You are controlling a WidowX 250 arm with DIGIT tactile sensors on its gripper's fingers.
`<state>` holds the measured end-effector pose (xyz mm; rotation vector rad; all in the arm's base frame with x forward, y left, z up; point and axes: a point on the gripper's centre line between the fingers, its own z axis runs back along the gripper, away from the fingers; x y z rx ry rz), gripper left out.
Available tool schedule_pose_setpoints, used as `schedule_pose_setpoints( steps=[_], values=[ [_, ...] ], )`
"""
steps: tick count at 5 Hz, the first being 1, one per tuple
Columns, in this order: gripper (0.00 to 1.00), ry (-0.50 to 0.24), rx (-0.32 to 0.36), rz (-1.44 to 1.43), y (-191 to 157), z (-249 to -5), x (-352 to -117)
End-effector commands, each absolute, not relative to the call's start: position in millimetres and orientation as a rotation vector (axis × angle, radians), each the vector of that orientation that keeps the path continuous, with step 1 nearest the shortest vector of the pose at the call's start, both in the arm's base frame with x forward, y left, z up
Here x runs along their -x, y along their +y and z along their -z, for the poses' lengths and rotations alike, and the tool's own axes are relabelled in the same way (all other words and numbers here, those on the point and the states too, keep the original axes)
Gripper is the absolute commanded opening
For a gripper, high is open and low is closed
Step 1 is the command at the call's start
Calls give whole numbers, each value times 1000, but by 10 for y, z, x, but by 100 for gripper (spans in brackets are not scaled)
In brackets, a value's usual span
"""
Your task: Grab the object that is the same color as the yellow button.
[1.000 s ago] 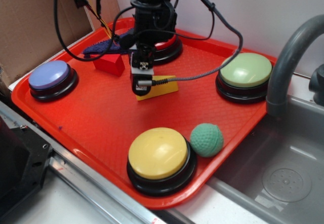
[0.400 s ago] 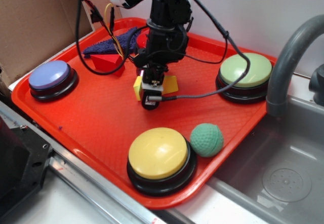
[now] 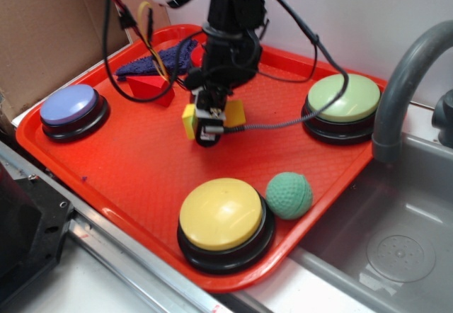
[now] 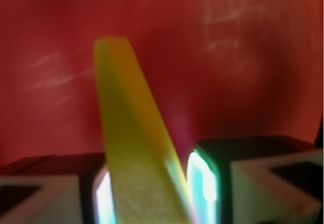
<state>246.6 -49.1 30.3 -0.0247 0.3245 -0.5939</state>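
The red tray (image 3: 134, 171) appears to be plastic with a fine pebbled texture and a slight sheen. The yellow button (image 3: 221, 214) has a smooth, glossy plastic dome on a shiny black base. The yellow wedge (image 4: 131, 148) looks matt and faintly grainy. The green ball (image 3: 289, 195) is dimpled and dull. A dark blue cloth (image 3: 157, 61) looks fuzzy, and the sink (image 3: 396, 249) reads as smooth grey plastic

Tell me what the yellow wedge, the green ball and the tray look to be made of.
Yellow wedge: looks like painted wood or hard plastic; flat, matte, crisp-edged faces.
Green ball: probably foam or soft rubber; dull, evenly dimpled surface.
Tray: likely moulded plastic; fine pebbled texture, raised glossy rim.
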Motion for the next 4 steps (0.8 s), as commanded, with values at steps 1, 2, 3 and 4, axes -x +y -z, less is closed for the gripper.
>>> schedule_pose_setpoints(
  steps=[1,2,3,4],
  values=[
    [0,63,177,187,-162,-1405,-2062],
    [0,4,98,175,-93,-1895,-1857],
    [0,-3,3,171,-106,-2387,-1799],
    [0,-1,-84,181,-141,-2612,-1765]
  ],
)
